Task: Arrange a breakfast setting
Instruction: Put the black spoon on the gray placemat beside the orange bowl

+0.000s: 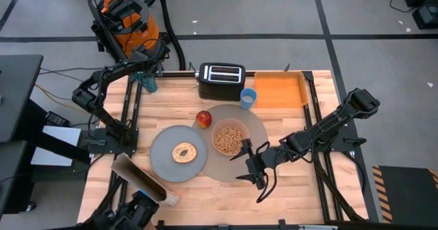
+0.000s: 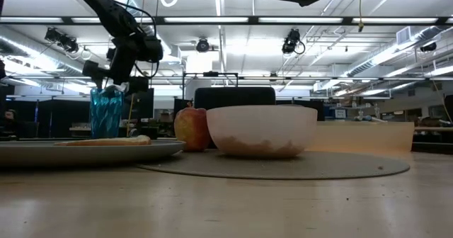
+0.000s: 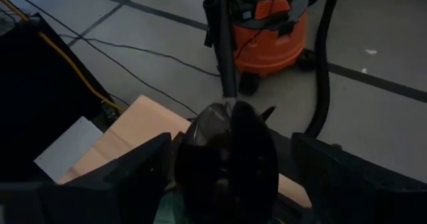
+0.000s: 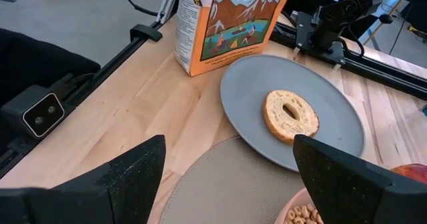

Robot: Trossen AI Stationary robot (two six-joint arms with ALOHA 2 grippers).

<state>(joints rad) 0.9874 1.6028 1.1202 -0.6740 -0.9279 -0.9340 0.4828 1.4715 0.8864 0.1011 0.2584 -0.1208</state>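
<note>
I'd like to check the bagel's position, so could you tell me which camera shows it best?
The right wrist view: the bagel lies whole and close on the plate. The high view shows it smaller; the low view only its edge; the left wrist view not at all.

pink bowl on grey mat, apple beside

bright ceiling strip lights (glary in low view), soft shadows, dim left wrist view

The table is light smooth wood. The bowl looks like see-through pink plastic. The plate is matt grey.
</note>
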